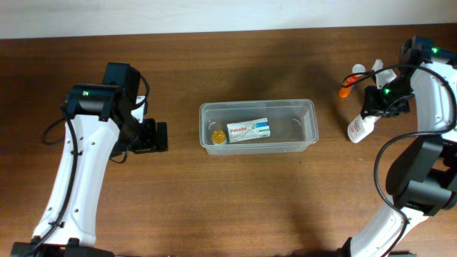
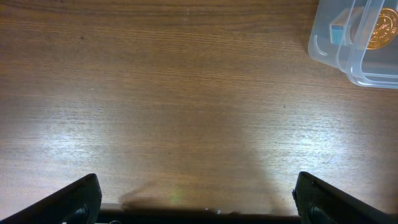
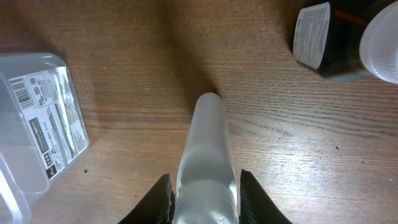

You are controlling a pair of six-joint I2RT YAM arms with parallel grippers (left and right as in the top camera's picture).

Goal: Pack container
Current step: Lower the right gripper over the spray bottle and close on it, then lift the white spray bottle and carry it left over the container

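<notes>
The container (image 1: 258, 108), a long clear plastic tub, sits mid-table. It holds a white Panadol box (image 1: 248, 130) and a small yellow round item (image 1: 217, 136). It also shows in the left wrist view (image 2: 323, 46) and the right wrist view (image 3: 15, 180). My right gripper (image 3: 205, 182) is shut on a white bottle (image 3: 208, 134), whose tip points toward the container. In the overhead view that bottle (image 1: 356, 129) sticks out of the right gripper (image 1: 372, 112). My left gripper (image 1: 160, 136) is wide open and empty over bare wood, left of the container; its fingers (image 2: 198, 199) frame only table.
An orange-capped bottle (image 1: 348, 86) lies at the far right behind the right gripper. The right wrist view shows a dark labelled bottle (image 3: 320, 34) and a white cap (image 3: 380, 40) nearby.
</notes>
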